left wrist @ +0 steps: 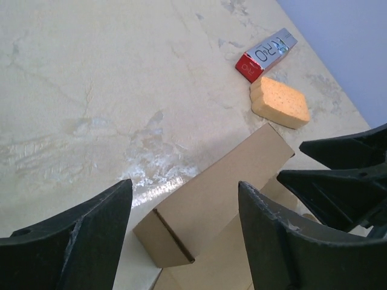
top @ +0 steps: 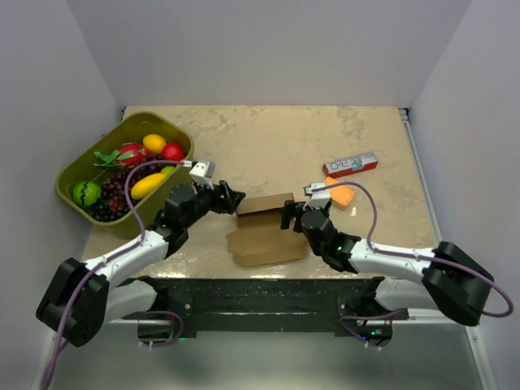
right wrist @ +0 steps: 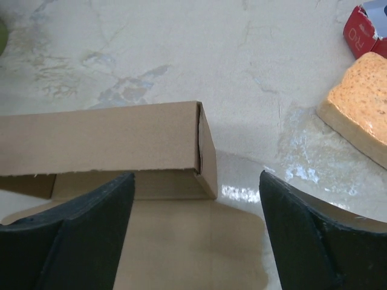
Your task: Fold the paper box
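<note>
Top external view: paper box (top: 264, 205) seen just ahead of fingertips of left gripper (top: 231, 197) and right gripper (top: 290, 215). Both pairs of fingers spread wide, nothing gripped. Thin cardboard judged light, springy, easily creased. Hold best taken at raised end walls.

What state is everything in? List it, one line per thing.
Paper box: half folded, far part raised into a box shape, near flap lying flat, not held.
Left gripper: open, at one end of the box, holding nothing.
Right gripper: open, at the other end, holding nothing.
Carton: lying flat, untouched.
Sponge: lying flat beside the carton.
Basket: filled with fruit.
</note>
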